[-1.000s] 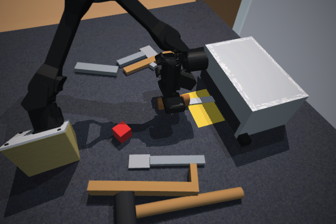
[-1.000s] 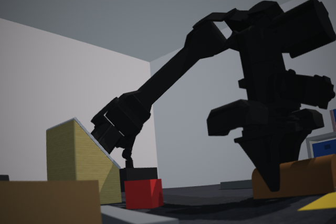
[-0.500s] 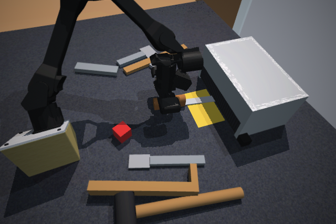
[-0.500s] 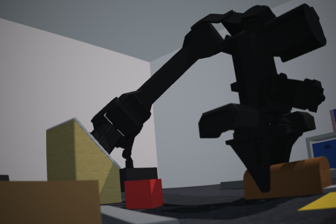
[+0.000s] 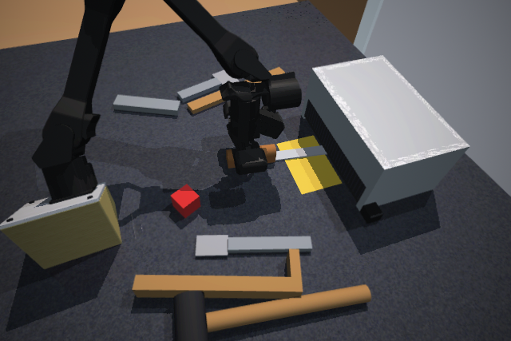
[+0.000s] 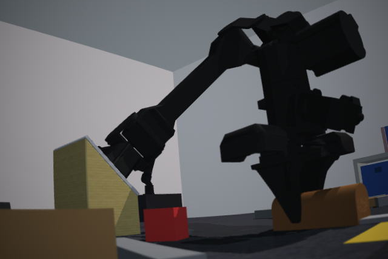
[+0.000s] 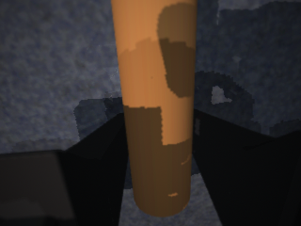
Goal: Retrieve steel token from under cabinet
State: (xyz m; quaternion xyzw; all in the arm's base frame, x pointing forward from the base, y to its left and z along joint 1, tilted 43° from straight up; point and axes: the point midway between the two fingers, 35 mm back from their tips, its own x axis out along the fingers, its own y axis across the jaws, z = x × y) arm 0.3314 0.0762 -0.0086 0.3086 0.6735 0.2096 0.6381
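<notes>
My gripper (image 5: 251,162) (image 6: 299,213) (image 7: 155,119) is shut on the thick orange handle (image 5: 270,152) (image 6: 328,207) (image 7: 157,89) of a flat-bladed tool, low over the table. Its thin grey blade (image 5: 291,153) (image 6: 374,217) runs from the handle across the yellow marked area (image 5: 307,180) (image 6: 373,234) to the lower front edge of the cabinet (image 5: 417,122). Whether the blade's tip is under the cabinet cannot be told. The dark vent slots (image 5: 334,147) face the marked area. The steel token cannot be made out in any view.
A red cube (image 5: 185,200) (image 6: 164,224) stands between the arm's base and marked area. Near the front lie a grey flat-headed tool (image 5: 268,243), an orange L-shaped stick (image 5: 214,283) and a mallet (image 5: 288,307). Grey bar (image 5: 146,105) and orange stick (image 5: 206,101) lie behind. A black block (image 5: 371,212) sits at the cabinet's corner.
</notes>
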